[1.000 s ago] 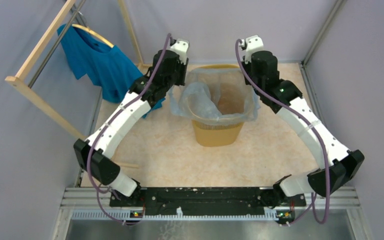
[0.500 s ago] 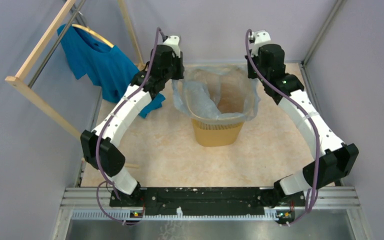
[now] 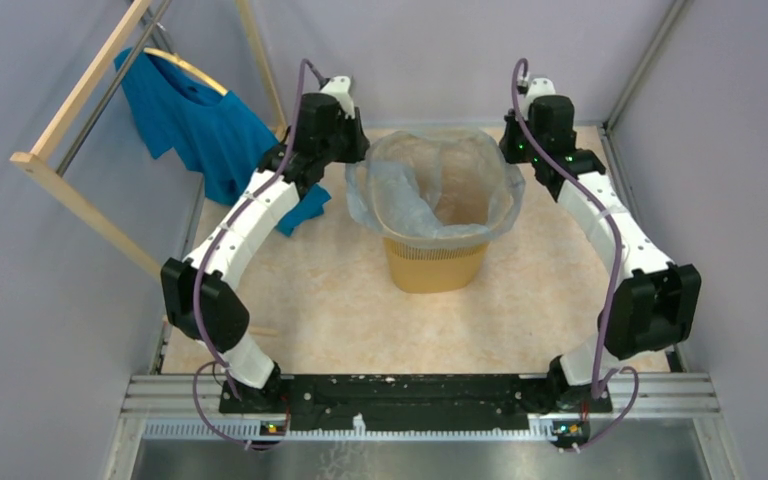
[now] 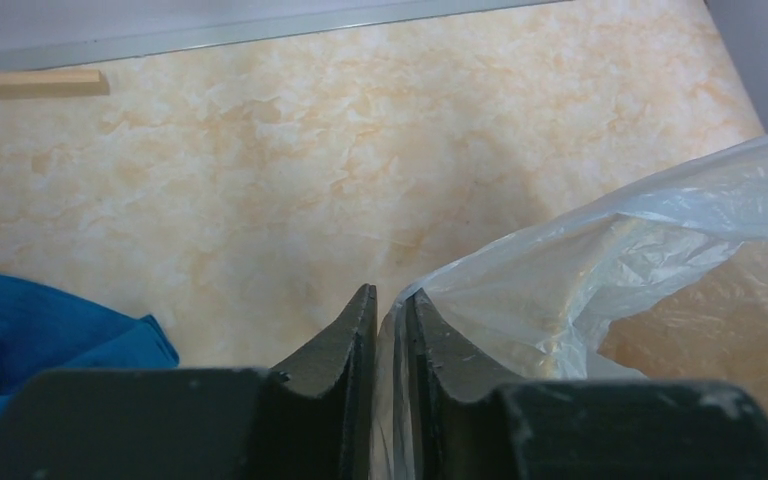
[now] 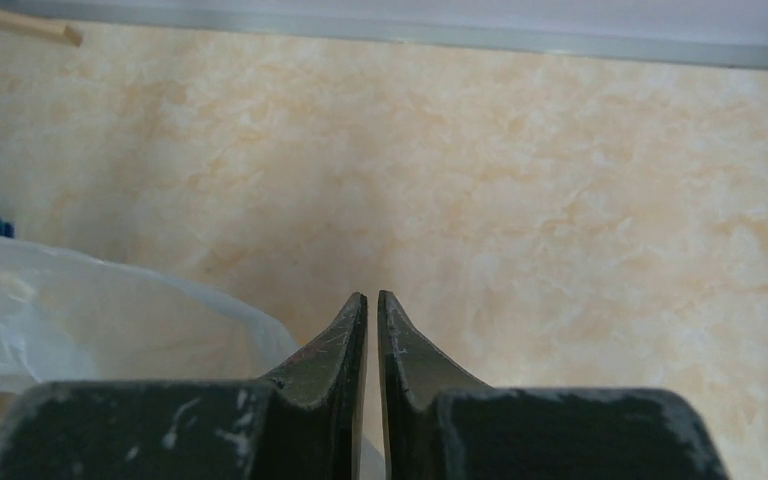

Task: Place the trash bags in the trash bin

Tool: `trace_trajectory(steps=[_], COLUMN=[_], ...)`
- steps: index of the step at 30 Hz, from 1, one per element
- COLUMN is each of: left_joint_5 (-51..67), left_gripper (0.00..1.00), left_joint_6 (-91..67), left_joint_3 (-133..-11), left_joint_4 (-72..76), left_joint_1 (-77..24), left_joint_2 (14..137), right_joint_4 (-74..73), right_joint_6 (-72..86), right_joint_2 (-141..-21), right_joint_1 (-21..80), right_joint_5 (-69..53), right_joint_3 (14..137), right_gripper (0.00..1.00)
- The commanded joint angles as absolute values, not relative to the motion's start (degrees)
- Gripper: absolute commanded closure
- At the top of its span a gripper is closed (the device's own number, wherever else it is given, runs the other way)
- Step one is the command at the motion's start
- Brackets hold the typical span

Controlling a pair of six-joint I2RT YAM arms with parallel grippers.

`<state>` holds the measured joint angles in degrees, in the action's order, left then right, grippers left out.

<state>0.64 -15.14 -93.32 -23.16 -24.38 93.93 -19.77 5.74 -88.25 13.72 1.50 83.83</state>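
The bin (image 3: 435, 268) has its mouth open from above, the bag (image 3: 400, 205) lining its rim. Left hand (image 4: 390, 300) and right hand (image 5: 372, 300) occupy its two sides. Surface (image 3: 380, 320) before the bin is free. Shirt (image 3: 200, 120) and wooden frame (image 3: 80, 190) block the left; wall (image 3: 730, 180) is near on the right.

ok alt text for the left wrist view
Two dark fingers of the left gripper pinch the edge of a translucent trash bag that billows to the right. Beneath is a marbled beige table, with a blue shirt at lower left.

no readable text, labels or numbers anywhere (fine print possibly blurred).
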Motion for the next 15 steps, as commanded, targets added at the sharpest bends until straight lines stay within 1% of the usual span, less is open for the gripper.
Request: trace_trajectory(steps=[1, 3, 5, 10, 15], left_joint_5=[1.86, 2.02, 3.90, 7.16, 9.00], left_gripper=[0.80, 0.85, 0.87, 0.86, 0.84], left_joint_6=[-17.61, -19.96, -21.68, -22.59, -22.27], left_joint_3=[-91.04, -86.83, -83.52, -81.34, -83.28], left_joint_4=[-21.20, -21.51, -20.69, -18.93, -20.37], left_joint_1=[-23.96, -23.51, -22.90, -22.68, -22.68], left_joint_2=[94.06, 94.17, 93.50, 91.56, 90.65], right_joint_4=[-17.64, -17.43, -16.74, -18.21, -14.30], right_joint_6=[9.34, 10.58, 11.16, 11.32, 13.14], right_joint_2=[-85.46, -84.59, -83.98, -84.13, -83.10], right_joint_1=[13.68, 13.71, 13.64, 13.63, 12.97], right_joint_5=[-3.95, -6.14, -7.07, -5.38, -6.58], right_joint_3=[83.65, 83.80, 83.59, 83.67, 77.35], right_gripper=[0.91, 0.91, 0.91, 0.94, 1.00])
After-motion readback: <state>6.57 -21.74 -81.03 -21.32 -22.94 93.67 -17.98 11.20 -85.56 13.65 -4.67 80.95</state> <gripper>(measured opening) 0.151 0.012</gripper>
